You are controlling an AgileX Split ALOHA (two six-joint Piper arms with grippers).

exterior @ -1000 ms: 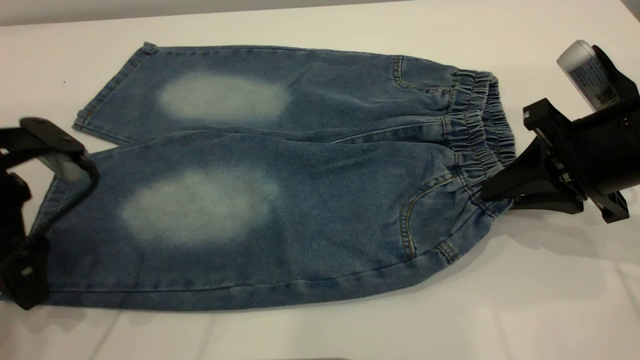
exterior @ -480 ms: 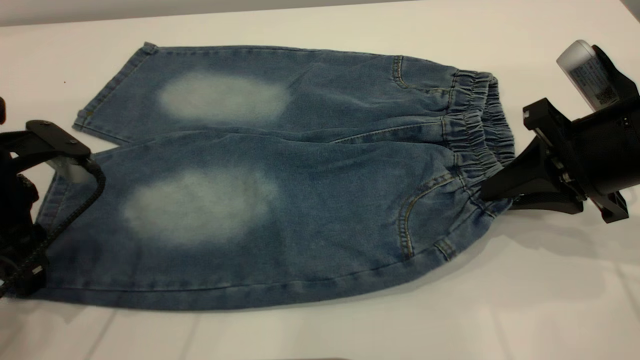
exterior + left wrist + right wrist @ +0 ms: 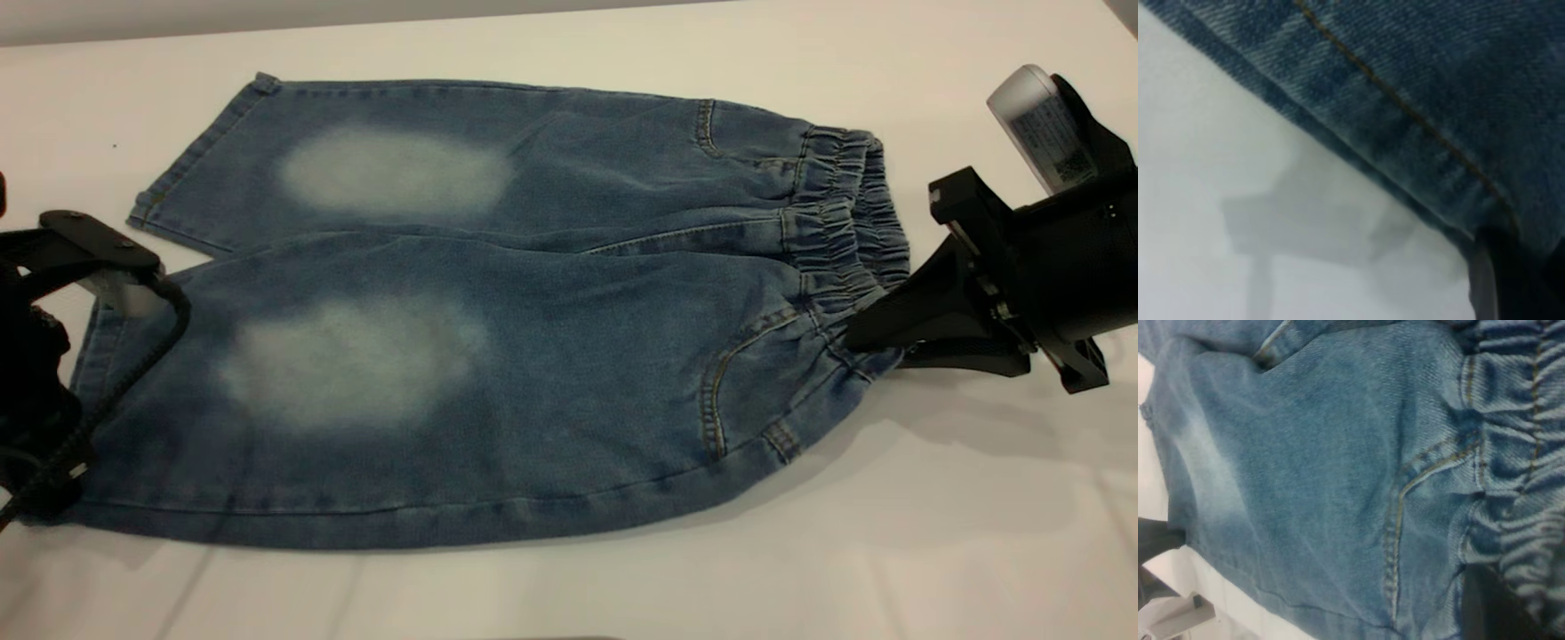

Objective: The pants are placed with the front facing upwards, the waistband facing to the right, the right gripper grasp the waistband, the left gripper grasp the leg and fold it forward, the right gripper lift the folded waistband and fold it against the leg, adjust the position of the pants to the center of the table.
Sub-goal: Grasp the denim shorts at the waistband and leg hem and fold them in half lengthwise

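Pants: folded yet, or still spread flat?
Spread flat. In the exterior view the pants show both legs side by side on the table, waistband uncovered, no layer doubled over.

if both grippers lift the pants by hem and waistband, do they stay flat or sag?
Likely sag: the pants are soft denim, already creasing between the legs. The gathered waistband looks stretchy, so the right gripper may pull it out first. Slipping seems unlikely; the weave looks coarse.

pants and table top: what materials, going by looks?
The pants: blue denim, apparently cotton; twill weave, tan stitching and faded pale patches show, matte. The waistband: same denim, ruched, likely elasticated. The table: smooth white matte surface, laminate or painted board; cannot tell which.
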